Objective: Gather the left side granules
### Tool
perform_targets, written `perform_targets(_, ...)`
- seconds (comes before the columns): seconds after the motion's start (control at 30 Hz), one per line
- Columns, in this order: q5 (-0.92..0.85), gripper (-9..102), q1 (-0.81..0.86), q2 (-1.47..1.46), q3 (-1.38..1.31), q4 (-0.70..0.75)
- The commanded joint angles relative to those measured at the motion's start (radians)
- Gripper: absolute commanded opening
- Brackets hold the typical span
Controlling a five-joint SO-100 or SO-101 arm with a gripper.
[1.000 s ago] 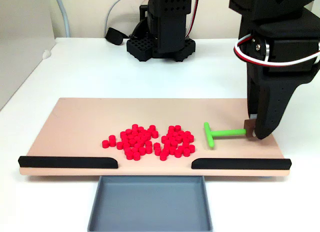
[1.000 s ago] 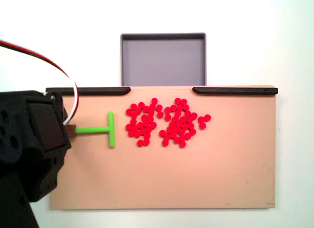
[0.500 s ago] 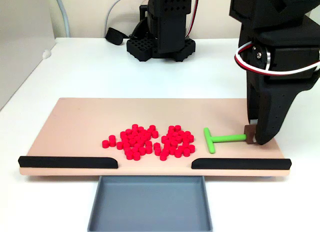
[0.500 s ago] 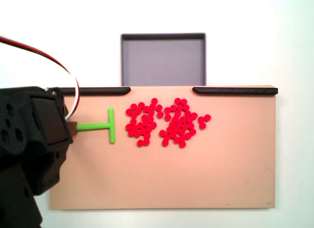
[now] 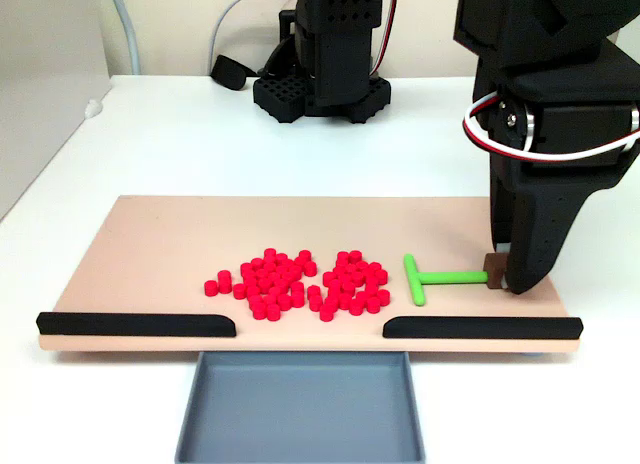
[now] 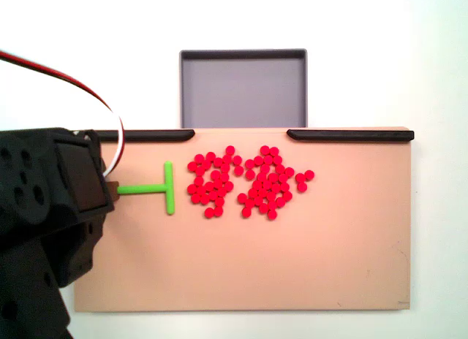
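Gripping the green T-shaped pusher (image 5: 432,278) by its stem, the tool (image 5: 505,274) has it just beside the untouched granules (image 5: 300,283), so gathering appears barely begun.

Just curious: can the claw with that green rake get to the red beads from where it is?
Probably yes. The claw holds the green rake beside the red beads, with bare board between them.
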Motion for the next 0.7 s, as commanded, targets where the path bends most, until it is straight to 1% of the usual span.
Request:
perform_targets(0.0,0.003,0,0.018,-0.005,-0.011,-0.005)
perform_targets(0.67,-0.051,0,0.080,-0.009,-0.011,-0.005)
